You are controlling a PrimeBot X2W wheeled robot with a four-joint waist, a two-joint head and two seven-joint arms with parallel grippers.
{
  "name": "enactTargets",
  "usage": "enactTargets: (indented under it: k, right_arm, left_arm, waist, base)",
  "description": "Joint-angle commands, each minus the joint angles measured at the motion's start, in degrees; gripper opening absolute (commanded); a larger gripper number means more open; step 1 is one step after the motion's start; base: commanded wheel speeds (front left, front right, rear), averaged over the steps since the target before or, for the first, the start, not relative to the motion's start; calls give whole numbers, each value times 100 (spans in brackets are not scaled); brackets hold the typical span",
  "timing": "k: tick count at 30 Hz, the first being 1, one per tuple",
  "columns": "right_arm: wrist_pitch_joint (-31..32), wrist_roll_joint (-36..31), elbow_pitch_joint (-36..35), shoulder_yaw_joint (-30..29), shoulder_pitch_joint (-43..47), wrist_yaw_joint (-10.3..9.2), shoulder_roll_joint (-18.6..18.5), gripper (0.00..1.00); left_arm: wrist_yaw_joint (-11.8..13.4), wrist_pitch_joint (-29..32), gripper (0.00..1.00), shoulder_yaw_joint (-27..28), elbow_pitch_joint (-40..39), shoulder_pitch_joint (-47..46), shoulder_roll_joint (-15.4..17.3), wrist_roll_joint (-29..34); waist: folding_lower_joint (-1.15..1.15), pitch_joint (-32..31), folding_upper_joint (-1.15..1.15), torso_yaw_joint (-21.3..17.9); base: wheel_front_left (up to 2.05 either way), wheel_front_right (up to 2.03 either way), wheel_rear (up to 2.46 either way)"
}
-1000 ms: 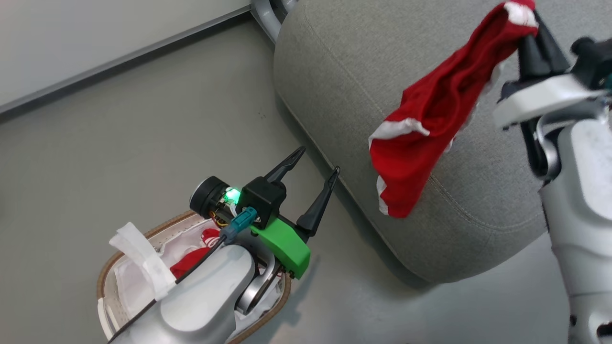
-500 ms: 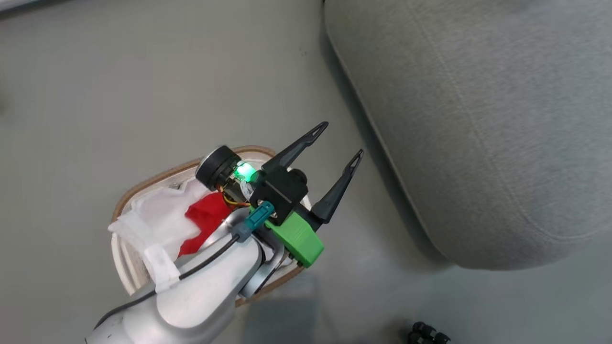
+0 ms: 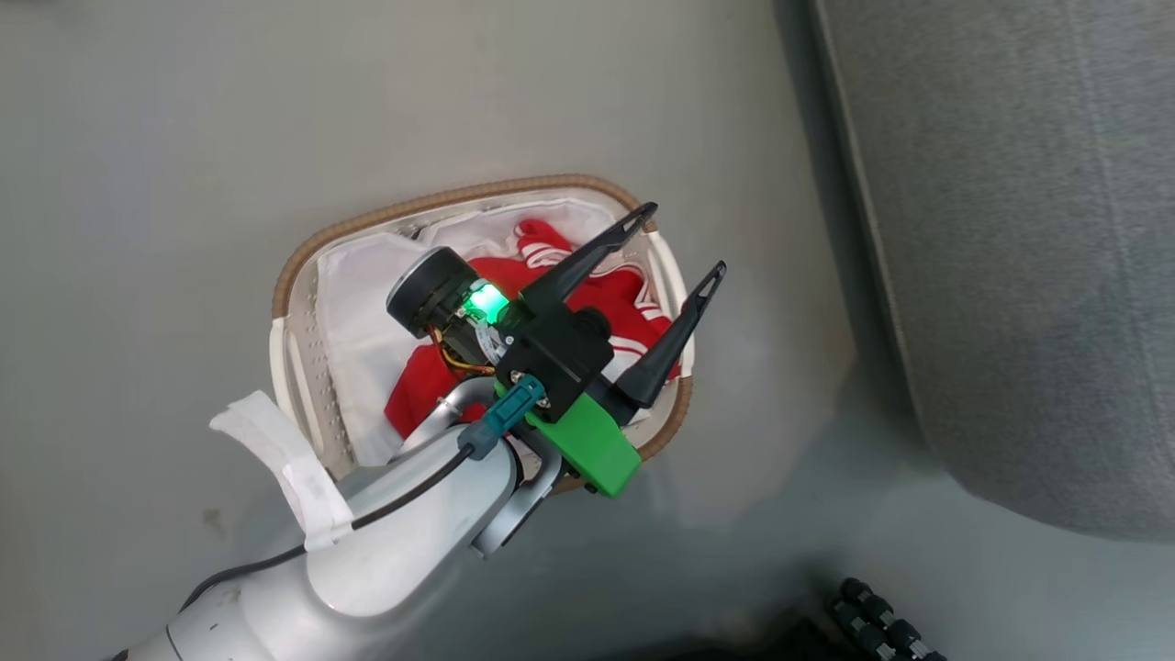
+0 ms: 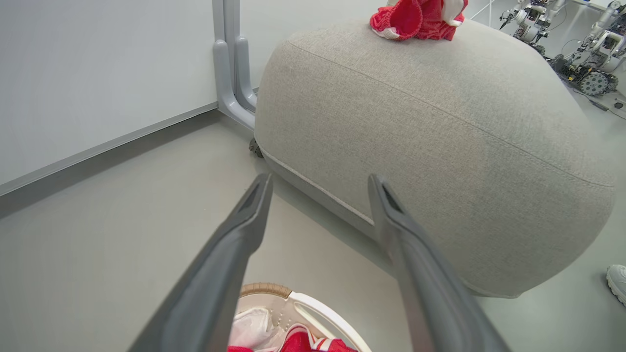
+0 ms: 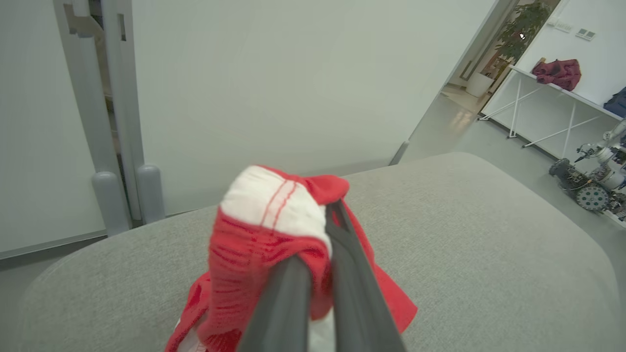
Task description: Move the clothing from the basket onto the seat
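Observation:
The basket (image 3: pixel 285 303) stands on the floor with its white liner and a red-and-white striped jersey (image 3: pixel 617 296) inside. My left gripper (image 3: pixel 682 241) hovers open over the basket's right end, nothing between its fingers. In the left wrist view this gripper (image 4: pixel 319 180) points toward the grey seat (image 4: pixel 440 146), with the basket's rim (image 4: pixel 264 289) below. My right gripper (image 5: pixel 332 215) is shut on red shorts (image 5: pixel 254 244) with a white band, held just over the seat (image 5: pixel 489 244). The shorts (image 4: pixel 415 19) bunch on the seat's top.
The seat's edge (image 3: pixel 1010 275) runs down the right, close to the basket. A grey post (image 4: pixel 230 73) stands against the wall behind the seat. Other robots (image 4: pixel 587 63) and a white shoe (image 4: pixel 617 283) lie beyond it. A black ribbed part (image 3: pixel 881 624) sits at the bottom.
The head camera has swung down toward the basket, so the right arm with the red shorts has left that view. The left gripper stays open above the basket.

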Motion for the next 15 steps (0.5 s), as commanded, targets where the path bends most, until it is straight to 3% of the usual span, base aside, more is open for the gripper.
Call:
enactTargets:
  k: [1,6,7,8,9,10,15]
  right_arm:
    - [-105,-118,116,-65,106,-8,41,0]
    - [-331,-389,595,-161,218,-8,353,0]
    - [-385,-411,658,-146,213,-8,401,13]
    - [-439,-417,710,-134,201,-8,436,40]
    - [-534,-438,782,-73,185,-8,489,82]
    - [-586,-442,839,-35,170,-8,528,100]
    - [-833,-357,1092,345,113,-8,712,100]
  left_arm:
    - [14,-27,100,12,31,-85,11,51]
    - [40,-65,100,32,74,-71,76,14]
    - [44,-70,100,37,84,-65,78,1]
    - [49,-68,100,42,97,-60,82,-9]
    - [56,-77,100,50,115,-56,89,-24]
    - [63,-82,100,59,128,-52,97,-38]
    - [99,-130,100,118,190,17,130,-95]
  waist:
    - [-1,342,0,334]
    - [-1,361,0,322]
    - [-1,355,0,315]
    - [-1,347,0,306]
    - [-1,336,0,292]
    - [-1,322,0,279]
    - [-1,153,0,174]
  base:
    - [0,0,0]
    - [0,0,0]
    - [0,0,0]
    - [0,0,0]
    - [0,0,0]
    - [0,0,0]
    - [0,0,0]
